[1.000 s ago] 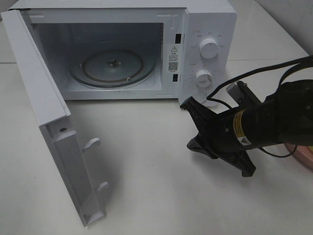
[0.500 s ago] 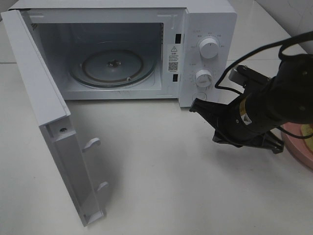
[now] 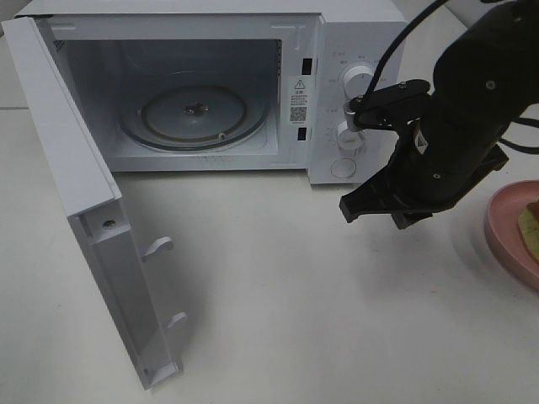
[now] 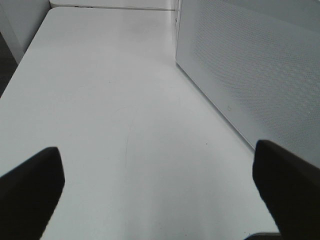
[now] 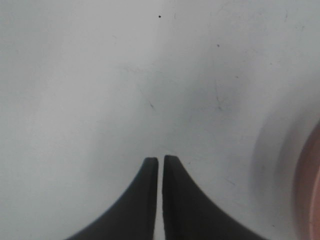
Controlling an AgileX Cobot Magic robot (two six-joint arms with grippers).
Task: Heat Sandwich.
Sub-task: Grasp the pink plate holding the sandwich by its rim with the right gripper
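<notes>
The sandwich [image 3: 531,225] shows only as a tan-yellow sliver at the right edge of the high view, lying on a round pink plate [image 3: 505,236]. The white microwave [image 3: 358,34] stands at the back with its door [image 3: 93,219] swung wide open to the left and a bare glass turntable [image 3: 194,114] inside. My right gripper [image 3: 383,207] hangs over the table in front of the control panel, left of the plate, pointing down. Its fingers [image 5: 150,200] are shut on nothing. My left gripper [image 4: 160,192] is open and empty, and out of the high view.
Two knobs [image 3: 360,82] sit on the microwave's panel behind my right arm. The plate's rim [image 5: 311,190] shows at the edge of the right wrist view. A white dotted microwave panel [image 4: 260,65] stands beside my left gripper above bare white table [image 4: 115,110].
My right arm has lifted off the table and swung right toward the plate, turning to point downward. More of the pink plate and the sandwich edge are uncovered. The microwave is unchanged.
</notes>
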